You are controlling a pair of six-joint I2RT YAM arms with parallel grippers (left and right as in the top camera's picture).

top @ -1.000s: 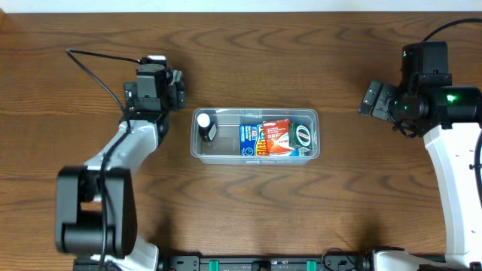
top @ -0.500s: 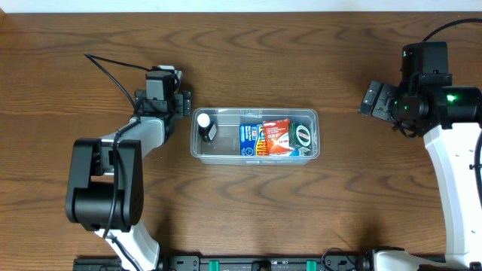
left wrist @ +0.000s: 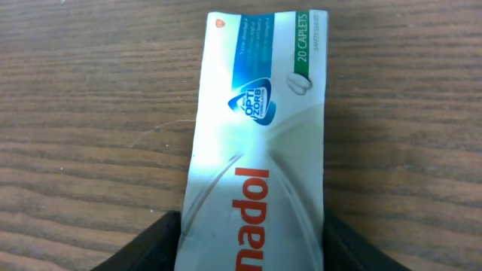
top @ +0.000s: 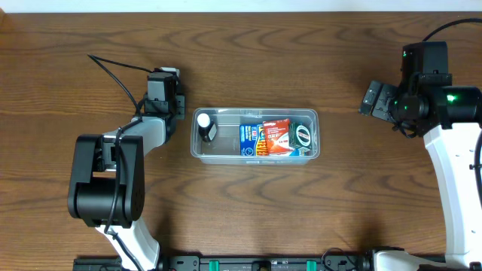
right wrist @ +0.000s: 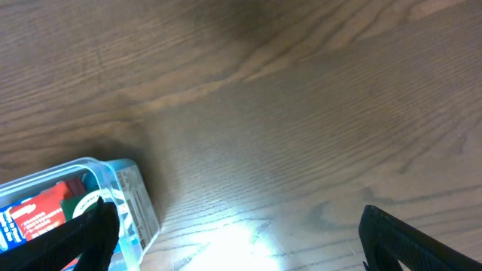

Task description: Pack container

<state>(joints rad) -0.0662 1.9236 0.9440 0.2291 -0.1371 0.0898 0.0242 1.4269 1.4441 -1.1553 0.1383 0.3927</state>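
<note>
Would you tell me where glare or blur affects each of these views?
Overhead: evenly lit and sharp around the container. Left wrist: the caplet box shows a pale sheen across its middle, lower lettering soft. Right wrist: a bright glare patch washes out the table at bottom centre.

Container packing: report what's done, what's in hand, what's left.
Done: the container holds a white-capped bottle and coloured packets. In hand: the left gripper grips a caplet box lying on the table. Left: lift that box into the container; the right gripper hangs open, empty.
</note>
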